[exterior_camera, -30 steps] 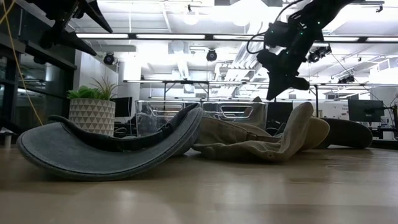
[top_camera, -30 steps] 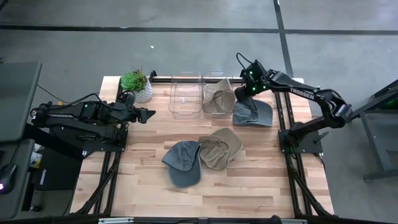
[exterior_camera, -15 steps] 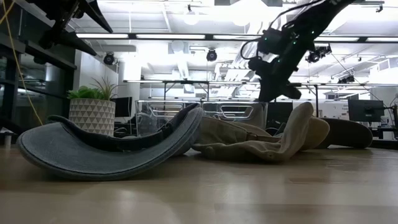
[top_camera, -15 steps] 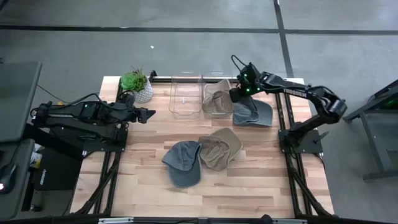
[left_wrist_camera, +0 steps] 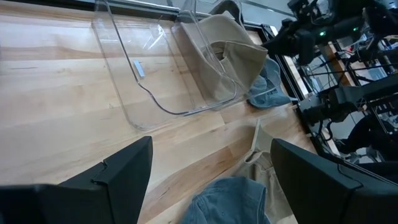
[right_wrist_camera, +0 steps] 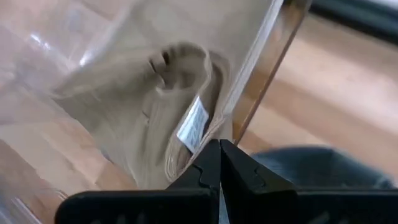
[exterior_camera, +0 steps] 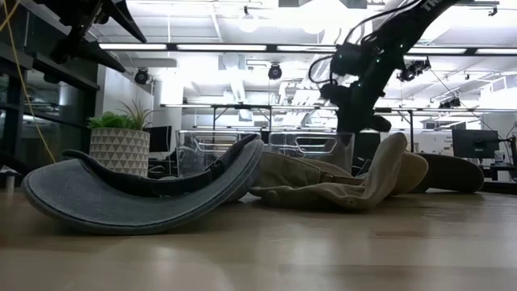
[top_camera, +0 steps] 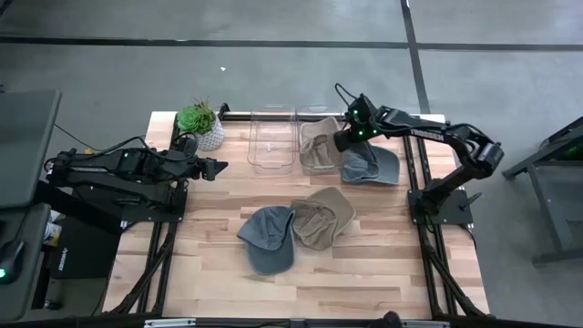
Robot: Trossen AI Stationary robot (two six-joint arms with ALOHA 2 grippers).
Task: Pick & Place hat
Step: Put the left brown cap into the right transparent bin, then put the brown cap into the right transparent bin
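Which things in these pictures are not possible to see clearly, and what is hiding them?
- Whether the right gripper touches the tan hat in the bin: high view too small; in the right wrist view the shut fingers cover the contact.
- The label inside that hat: blurred, unreadable.
- Left gripper: cut off at the top edge in the low view.
- Blue hat beside the bin: in the low view, partly hidden behind the tan hat in front.

Bright ceiling lights (exterior_camera: 242, 47) glare in the low view; right wrist view blurred.
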